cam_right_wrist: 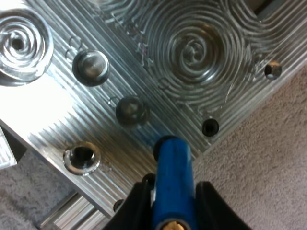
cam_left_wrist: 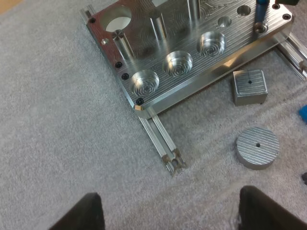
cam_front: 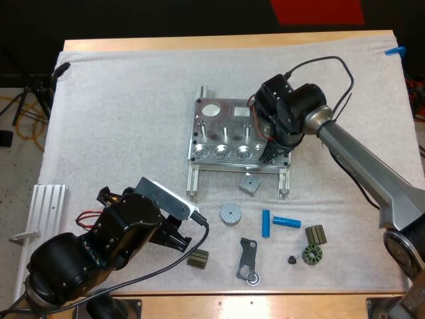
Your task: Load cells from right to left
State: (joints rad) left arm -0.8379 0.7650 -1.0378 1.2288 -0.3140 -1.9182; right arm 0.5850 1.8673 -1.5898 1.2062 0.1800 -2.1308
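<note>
Held blue cell (cam_right_wrist: 173, 177): pinched from both sides by the right gripper (cam_right_wrist: 173, 186). Its far end is placed at the near right corner of the metal fixture (cam_right_wrist: 144, 72), just beside a small dark hole. Whether it touches the surface cannot be told.
Right gripper: seen in the high view with its fingers pointed down over that same corner.
Metal fixture: set near the middle of the white mat (cam_front: 119, 119), carried on two rails that run out toward the near side. Three round pockets (cam_left_wrist: 178, 63) with spiral-milled floors are ranged along its near edge, and upright pins are seen behind them.
Loose cells: a first loose cell (cam_front: 265, 223) and a second loose cell (cam_front: 286, 222) are laid on the mat on the near side of the fixture, at an angle to each other, ends just beside one another.
Metal blocks: a square block (cam_front: 249, 183) is seen between the rails; a round disc (cam_front: 230, 213) is laid nearer, apart from it.
Dark parts: a flat bracket (cam_front: 247, 260), two ribbed olive pieces (cam_front: 198, 259) (cam_front: 315, 234), a ringed part (cam_front: 311, 254) and a small black part (cam_front: 292, 259) are scattered along the near edge of the mat.
Left gripper (cam_left_wrist: 168, 211): fingers spread wide with nothing between them, held over bare mat on the near side of the left rail.
Ribbed plate (cam_front: 48, 212): laid at the left edge of the mat.
</note>
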